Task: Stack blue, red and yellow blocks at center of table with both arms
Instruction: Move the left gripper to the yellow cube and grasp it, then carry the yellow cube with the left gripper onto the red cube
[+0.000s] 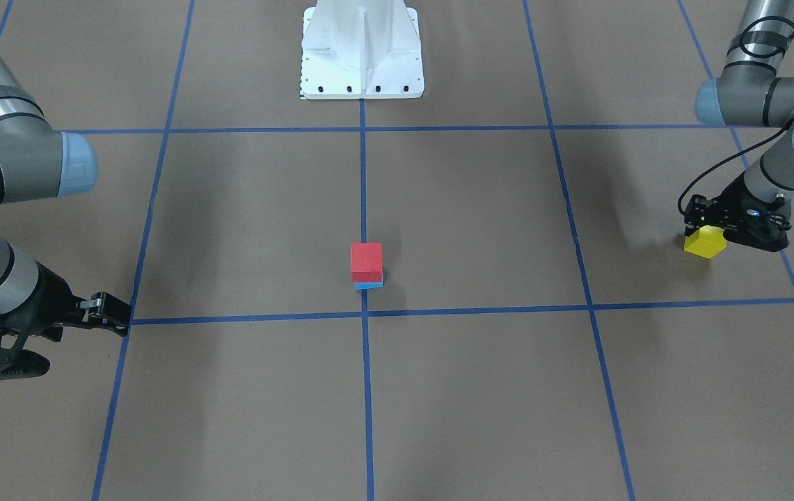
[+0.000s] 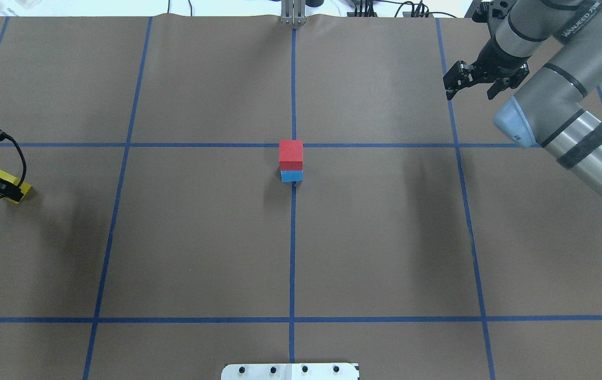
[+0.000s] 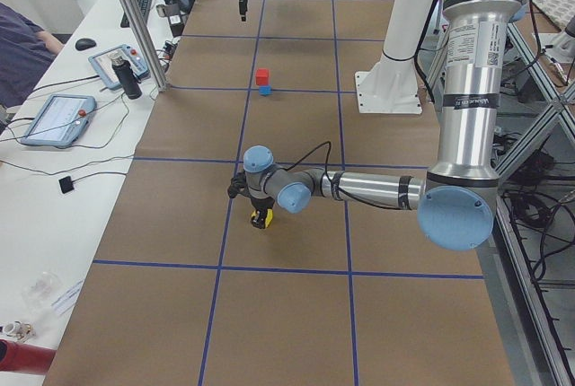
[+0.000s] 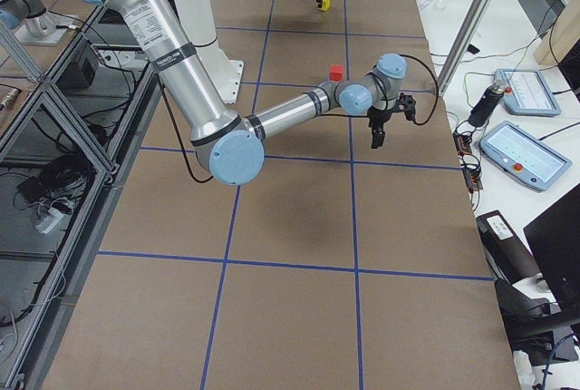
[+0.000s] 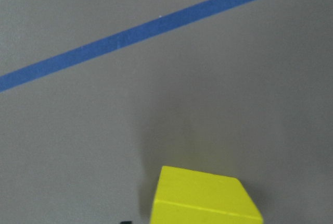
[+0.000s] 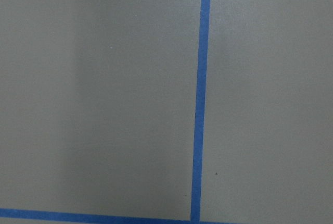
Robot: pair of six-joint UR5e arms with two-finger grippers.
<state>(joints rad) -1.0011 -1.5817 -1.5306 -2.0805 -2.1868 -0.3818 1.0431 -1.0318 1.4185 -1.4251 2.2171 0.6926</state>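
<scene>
I've the left gripper (image 1: 706, 229) down over the small matte yellow cube (image 1: 705, 245), far left; clamped or not, I can't tell. My right gripper (image 2: 468, 94) hangs spread, empty.

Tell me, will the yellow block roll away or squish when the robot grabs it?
It probably won't roll: the yellow block is a cube with flat faces and nothing round. It likely won't squish either, since its edges look sharp and straight. Its matte, unshiny faces should give a fair grip, so it seems unlikely to slip.
</scene>
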